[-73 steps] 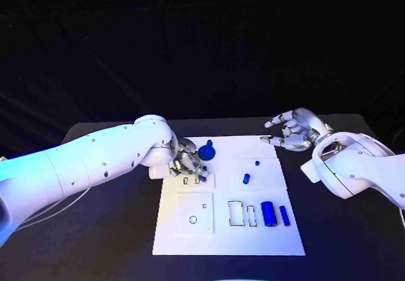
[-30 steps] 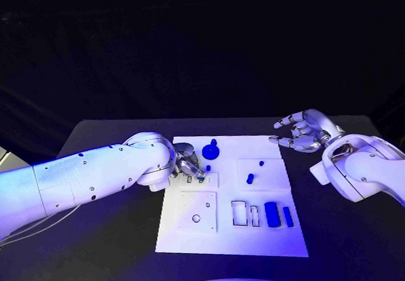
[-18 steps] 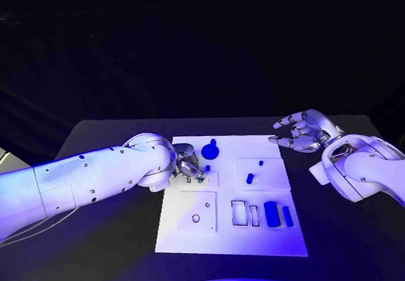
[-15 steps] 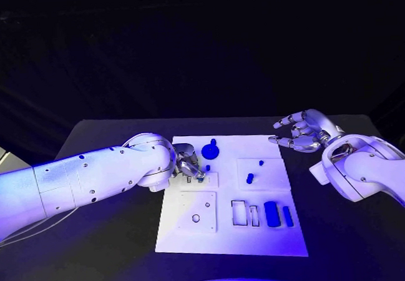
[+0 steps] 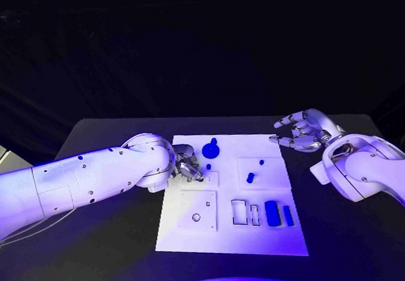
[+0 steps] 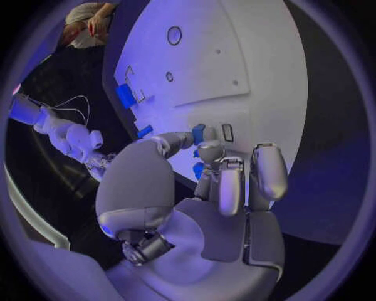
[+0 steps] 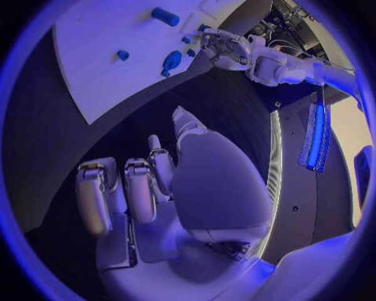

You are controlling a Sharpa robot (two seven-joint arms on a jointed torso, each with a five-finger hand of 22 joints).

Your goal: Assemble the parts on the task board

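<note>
A robotics lab or demo stage: a matte black table (image 5: 108, 244) carries a flat white task board (image 5: 229, 233) against dark black drapes (image 5: 199, 53), while two white robot arms (image 5: 87, 177) flank it.

Left hand (image 6: 215, 188): over the near edge of the task board (image 6: 235, 56), fingertips (image 6: 210, 150) above it, pinching a small blue part (image 6: 199, 133).
Slot (image 6: 227, 132): small rectangular outline just beside the pinched part.
Other blue parts: a block (image 6: 125, 95) and a smaller piece (image 6: 145, 131) along the board's edge.
Right hand (image 6: 74, 139): off the board, holding nothing.
</note>
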